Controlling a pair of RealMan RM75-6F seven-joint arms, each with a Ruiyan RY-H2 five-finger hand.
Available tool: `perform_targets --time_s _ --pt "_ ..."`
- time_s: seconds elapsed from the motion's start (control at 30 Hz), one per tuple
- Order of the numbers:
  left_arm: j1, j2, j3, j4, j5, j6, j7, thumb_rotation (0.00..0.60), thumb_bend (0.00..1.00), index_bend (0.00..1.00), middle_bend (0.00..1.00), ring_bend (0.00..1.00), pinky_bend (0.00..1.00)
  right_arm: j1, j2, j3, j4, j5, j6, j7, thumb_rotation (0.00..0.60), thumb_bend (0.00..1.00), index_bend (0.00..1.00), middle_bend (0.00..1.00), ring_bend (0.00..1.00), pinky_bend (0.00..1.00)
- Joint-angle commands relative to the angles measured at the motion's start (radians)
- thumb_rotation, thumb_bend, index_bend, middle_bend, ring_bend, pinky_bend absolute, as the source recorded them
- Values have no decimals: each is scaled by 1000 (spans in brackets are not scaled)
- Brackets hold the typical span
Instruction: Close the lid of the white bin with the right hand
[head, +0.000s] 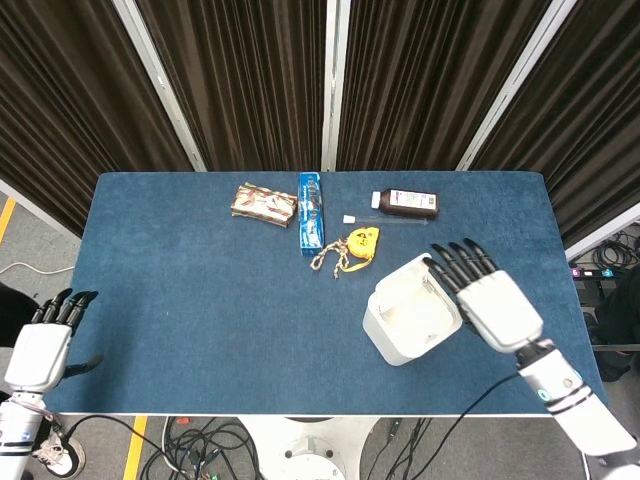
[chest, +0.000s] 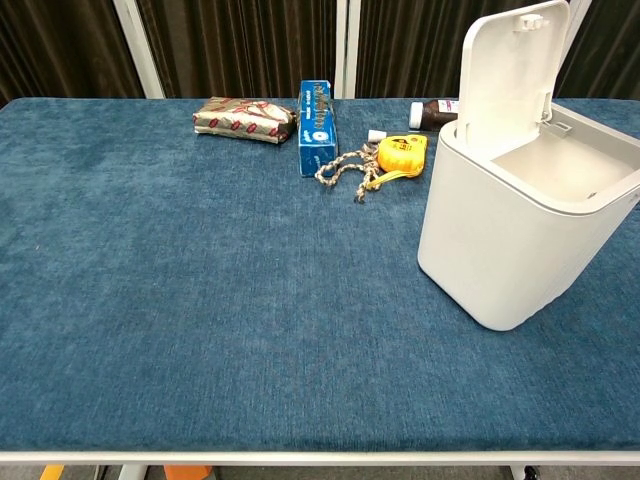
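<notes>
Bin (chest: 520, 240) sits right of table (head: 200, 300) centre, white, lid (chest: 507, 65) upright on the far hinge. Your right hand (head: 492, 300) hovers above its right rim, fingers spread, holding nothing. Come round behind the lid and push it forward and down with flat fingers; don't shove the body.

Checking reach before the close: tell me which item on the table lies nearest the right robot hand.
The white bin, lid upright, directly beside the right robot hand. The tape measure and brown bottle lie farther back.
</notes>
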Motion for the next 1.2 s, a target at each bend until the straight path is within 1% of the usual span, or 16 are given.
perform_targets --time_s 0.03,0.07,0.17,0.4,0.53,0.63,0.7,0.83,0.97,1.2 --pt "1 11 2 -11 -10 -8 0 600 0 129 136 60 172 113 32 52 -33 93 -142 55 600 826 0 0 0 0" --pt "2 12 3 -12 -11 -9 -1 600 0 129 136 60 173 135 32 58 -32 116 -171 62 600 849 0 0 0 0" --pt "1 13 4 -8 -14 -13 -6 600 0 129 136 60 173 174 23 66 -26 156 -211 66 600 889 0 0 0 0" --pt "-3 14 -1 -8 -22 -21 -9 600 0 129 136 60 174 227 8 65 -22 223 -259 69 600 932 0 3 0 0" --pt "-4 14 0 -7 -24 -25 -10 600 0 129 136 60 175 236 10 46 -19 253 -283 76 600 954 0 57 0 7" --pt "-5 16 0 -7 -26 -27 -10 600 0 129 136 61 175 236 19 34 -17 266 -290 89 600 968 0 108 0 49" --pt "-5 16 -1 -8 -23 -25 -9 600 0 129 136 60 175 232 26 26 -18 260 -286 96 600 982 0 136 5 82" --pt "-7 15 -1 -11 -18 -23 -4 600 0 129 136 60 176 221 36 14 -25 232 -274 121 600 999 0 170 34 116" --pt "-8 15 0 -15 -17 -24 3 600 0 129 136 61 176 216 54 1 -34 198 -285 164 600 1000 0 211 83 167" --pt "-7 15 2 -18 -14 -21 6 600 0 129 136 60 176 181 78 -26 -50 113 -244 193 600 1000 1 223 93 176"
